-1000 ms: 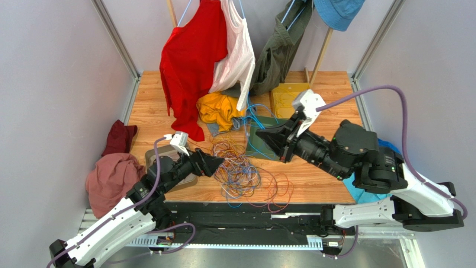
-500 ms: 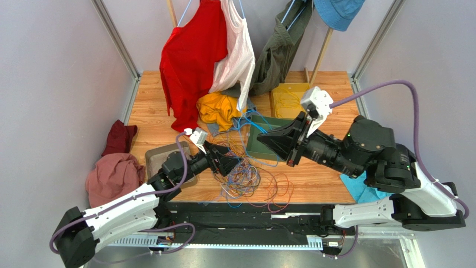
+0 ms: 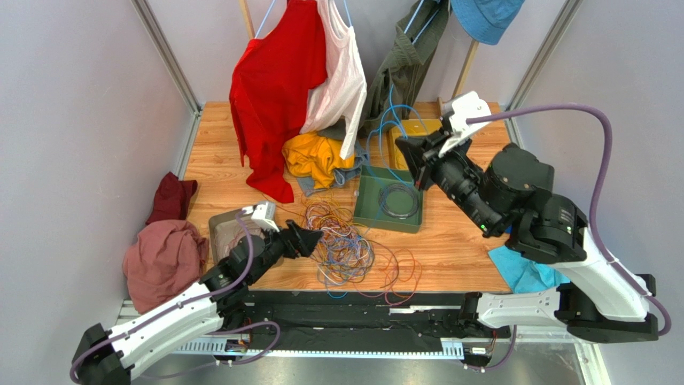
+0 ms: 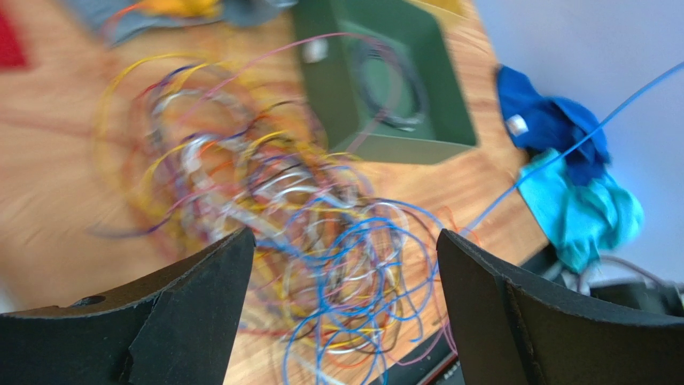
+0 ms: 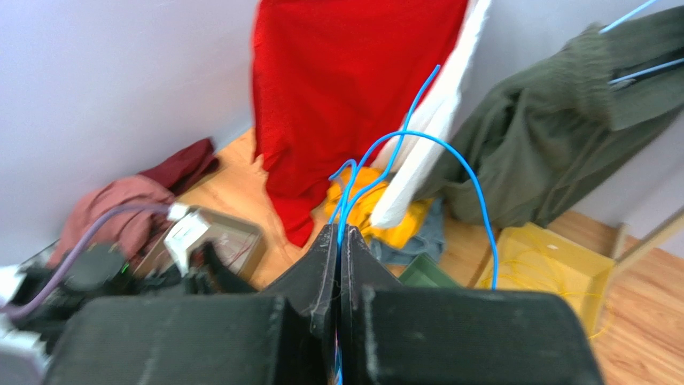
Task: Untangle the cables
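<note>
While right gripper (image 5: 337, 233) pinches the blue cable (image 5: 349, 188), left gripper (image 4: 344, 245) gapes empty: unpinned cables (image 3: 345, 245) could drag along.

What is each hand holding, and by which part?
Right hand pinches a blue cable partway along its length; left hand is open, holding nothing.
</note>
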